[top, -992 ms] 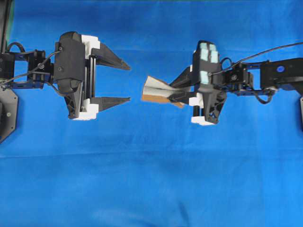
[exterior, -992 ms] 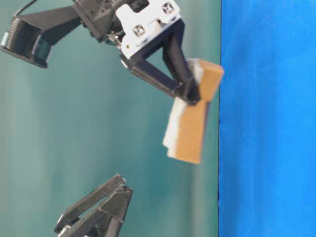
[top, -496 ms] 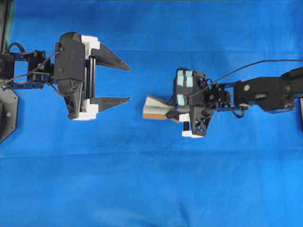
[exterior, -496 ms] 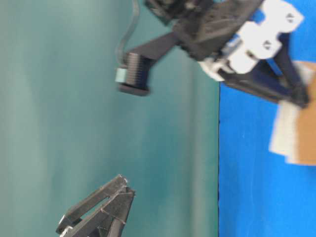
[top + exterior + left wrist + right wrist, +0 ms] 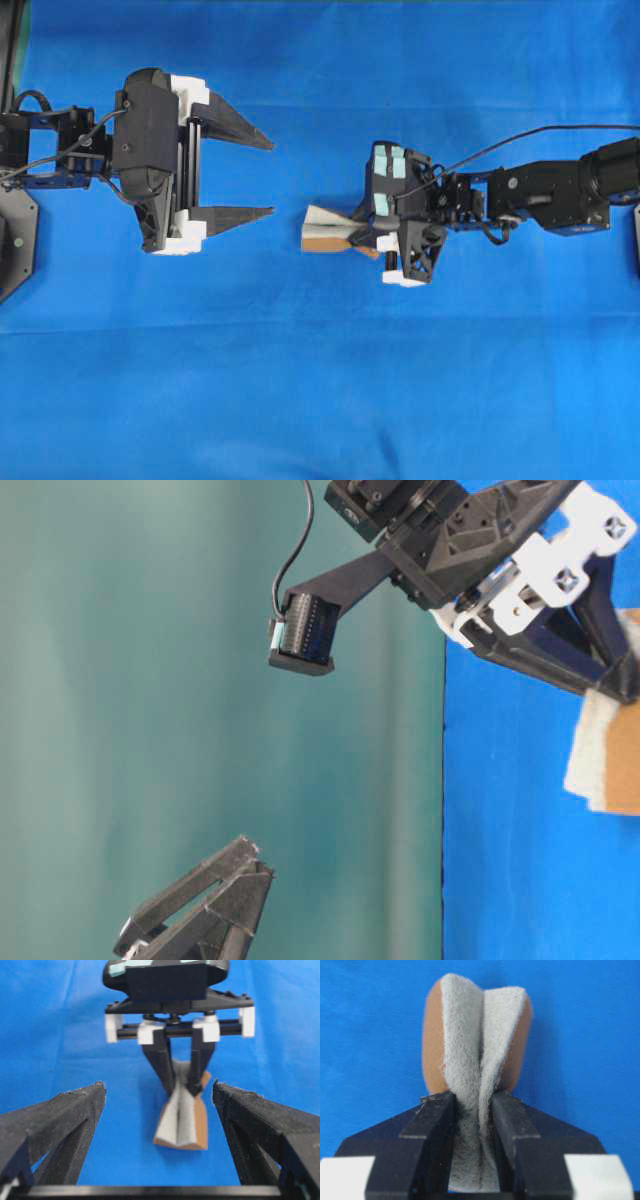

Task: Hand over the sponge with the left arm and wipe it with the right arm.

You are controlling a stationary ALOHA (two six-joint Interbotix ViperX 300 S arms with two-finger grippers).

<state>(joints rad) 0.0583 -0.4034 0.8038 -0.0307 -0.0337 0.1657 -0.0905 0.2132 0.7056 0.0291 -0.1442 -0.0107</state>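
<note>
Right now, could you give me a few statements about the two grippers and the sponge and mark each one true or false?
1. The right gripper is pinching the sponge. True.
2. The left gripper is shut on the sponge. False: its fingers stand wide open with nothing between them.
3. The sponge is folded, its grey fuzzy face creased inward between the right gripper's fingers. True.
4. The sponge lies between the two grippers in the overhead view. True.
5. The left gripper's fingertips touch the sponge. False: blue cloth shows between them and the sponge.
</note>
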